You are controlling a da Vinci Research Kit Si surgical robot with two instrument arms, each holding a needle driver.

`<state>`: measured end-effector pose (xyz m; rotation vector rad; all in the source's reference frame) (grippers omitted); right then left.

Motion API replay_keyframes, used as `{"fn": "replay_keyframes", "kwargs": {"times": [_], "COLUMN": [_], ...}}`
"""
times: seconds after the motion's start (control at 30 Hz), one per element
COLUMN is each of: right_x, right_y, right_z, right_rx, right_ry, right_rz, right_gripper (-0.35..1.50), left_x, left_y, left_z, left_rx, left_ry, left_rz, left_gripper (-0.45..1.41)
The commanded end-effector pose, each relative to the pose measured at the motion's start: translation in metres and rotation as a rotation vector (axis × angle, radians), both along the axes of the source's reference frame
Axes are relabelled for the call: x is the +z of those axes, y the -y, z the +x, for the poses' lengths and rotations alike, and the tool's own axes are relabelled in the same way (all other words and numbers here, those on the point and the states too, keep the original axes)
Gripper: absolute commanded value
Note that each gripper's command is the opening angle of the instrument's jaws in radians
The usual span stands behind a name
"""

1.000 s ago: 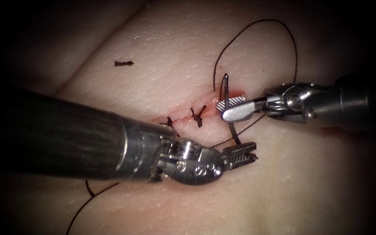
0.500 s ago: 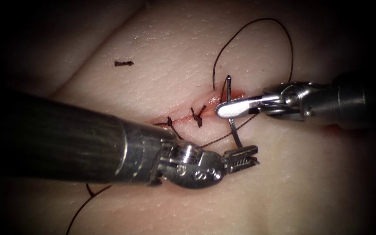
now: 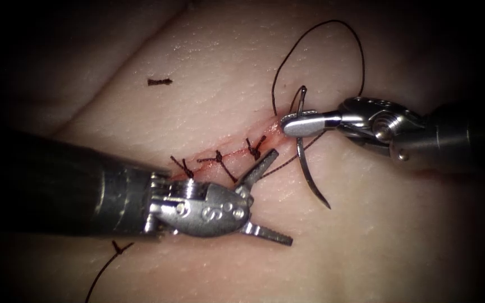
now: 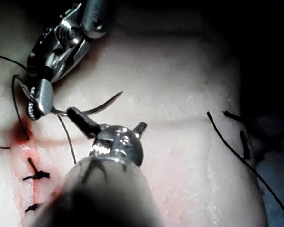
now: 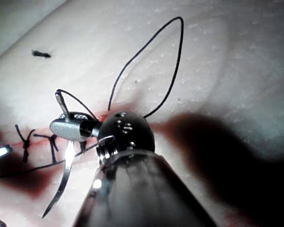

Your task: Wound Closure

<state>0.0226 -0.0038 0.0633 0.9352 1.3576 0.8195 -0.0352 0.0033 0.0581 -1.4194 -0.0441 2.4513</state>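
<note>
Nearest to us in the endoscope view, a strand of thread (image 3: 105, 264) runs up from the lower edge to a small knot just under the left arm's shaft. Above it lies the left hand (image 3: 265, 196), released, its two jaws spread wide and grasping nothing: one jaw points toward the lower right over bare tissue (image 3: 366, 247), the other reaches up toward the cut (image 3: 225, 154). From the left wrist view we see the same left hand (image 4: 106, 125) with its jaws apart, one dark jaw close under the needle's shaft; we cannot tell whether it touches it.

Just behind the left hand, the cut runs slantwise, with red fluid (image 3: 209, 163) along it and three tied stitches (image 3: 220, 160) across it, their short cut ends sticking out.

At the right end of the cut we find the needle (image 3: 308, 165). The right hand (image 3: 287, 124) is clenched on it, grasping it on the upper part of its curve, near the end where the thread is fixed. That end stands up above the jaws; the pointed end hangs free toward us, clear of the tissue, on the right of the cut. The right wrist view shows the right hand (image 5: 61, 127) clamped on the needle (image 5: 61, 182) in the same way.

Farther back, the thread rises from the right end of the cut in a tall loop (image 3: 332, 39) and comes down behind the right hand's wrist. Farthest, on the left, a loose cut end of thread (image 3: 159, 82) lies on the tissue.
</note>
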Motion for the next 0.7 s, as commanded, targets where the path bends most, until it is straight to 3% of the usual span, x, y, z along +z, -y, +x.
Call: {"fn": "replay_keyframes", "kwargs": {"times": [0.03,0.23,0.5,0.7], "right_x": [0.0005,-0.0002,-0.0027,-0.0046], "right_y": [0.0004,-0.0003,-0.0035,-0.0047], "right_z": [0.0008,0.0007,0.0004,0.0004], "right_rx": [0.009,0.061,0.148,0.178], "right_ry": [-0.003,-0.003,-0.005,-0.017], "right_rz": [-0.003,-0.041,-0.121,-0.169], "right_gripper": [-0.35,-0.35,-0.35,-0.35], "left_x": [0.0006,0.0008,0.0009,0.0032], "left_y": [0.0000,-0.0024,-0.0052,-0.0057], "left_z": [0.0000,0.0027,0.0047,0.0038], "left_rx": [0.001,-0.035,-0.080,-0.089], "left_ry": [-0.001,0.026,0.045,0.034], "left_rz": [0.000,0.043,0.045,0.032], "left_gripper": [0.91,0.37,0.15,0.09]}}
